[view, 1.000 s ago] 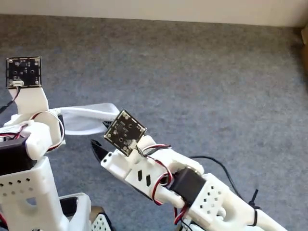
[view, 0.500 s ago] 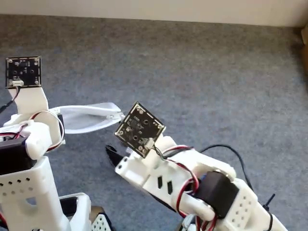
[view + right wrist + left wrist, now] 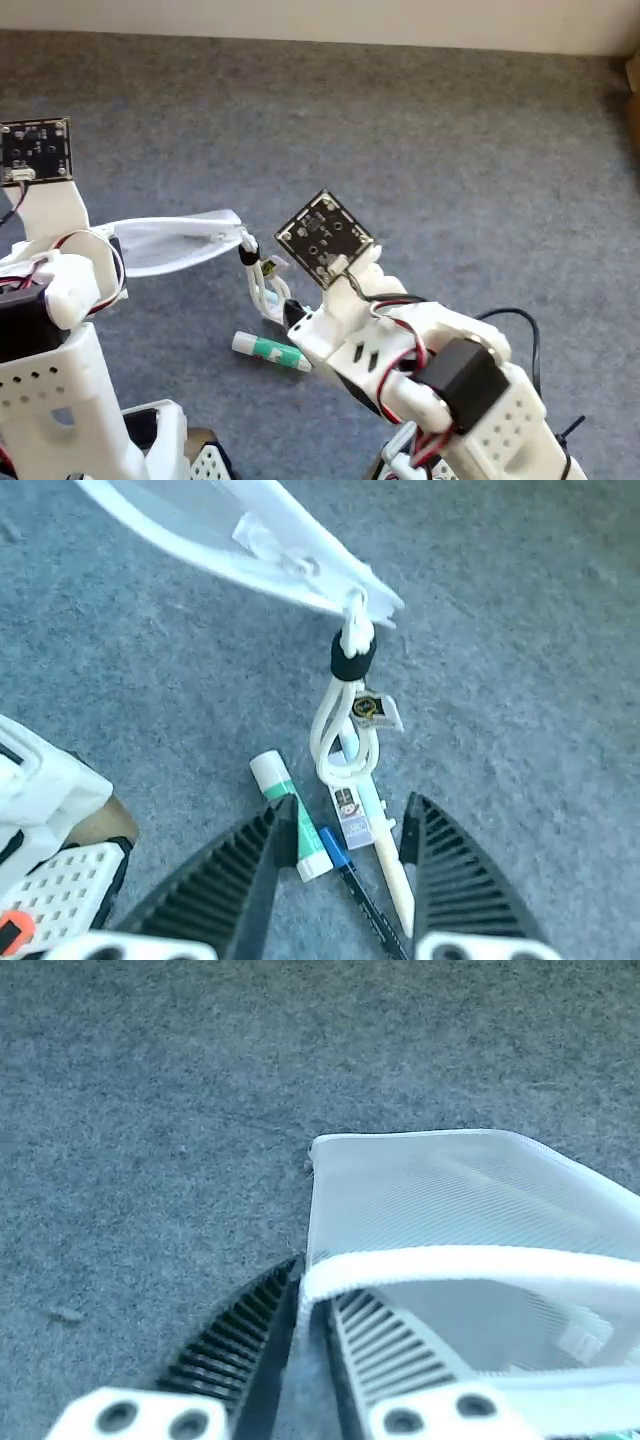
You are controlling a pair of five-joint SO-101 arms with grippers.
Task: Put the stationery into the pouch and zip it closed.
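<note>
1. The left gripper (image 3: 305, 1282) is pinched tight on the rim of the white mesh pouch (image 3: 180, 245), over by the left edge of the grey carpet (image 3: 480, 150).
2. The zip cord (image 3: 345, 730) dangles off the pouch's end.
3. The glue stick (image 3: 268, 350), blue pen (image 3: 345, 870) and white pen (image 3: 388, 855) lie together outside the pouch, near the front edge.
4. The right gripper (image 3: 348, 808) hangs well above them, part open and holding nothing.

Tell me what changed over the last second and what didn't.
The right gripper swung to the right, uncovering a green-and-white stick and the zip cord. The left gripper stays shut on the pouch, which kept its place.
</note>
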